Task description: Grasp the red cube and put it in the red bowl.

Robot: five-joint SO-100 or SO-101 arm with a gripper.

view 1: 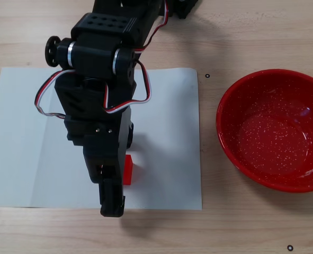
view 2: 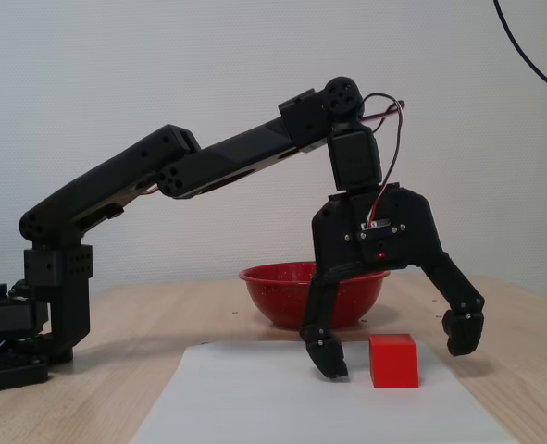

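Observation:
The red cube (view 2: 392,360) sits on a white paper sheet near its front edge; in the top-down fixed view only a strip of the cube (view 1: 127,169) shows beside the arm. My gripper (view 2: 398,354) is open wide and hangs low over the cube, one fingertip (view 2: 331,364) on its arm-base side and the other (view 2: 462,340) beyond it, neither touching. From above, the gripper (view 1: 112,182) points down and covers most of the cube. The red bowl (view 1: 273,129) stands empty to the right of the paper; in the side fixed view the bowl (view 2: 273,296) is behind the gripper.
The white paper (view 1: 167,121) lies on a light wooden table (view 1: 251,222). The arm's base (view 2: 32,324) stands at the left of the side view. Small black marks (view 1: 207,76) dot the table near the bowl.

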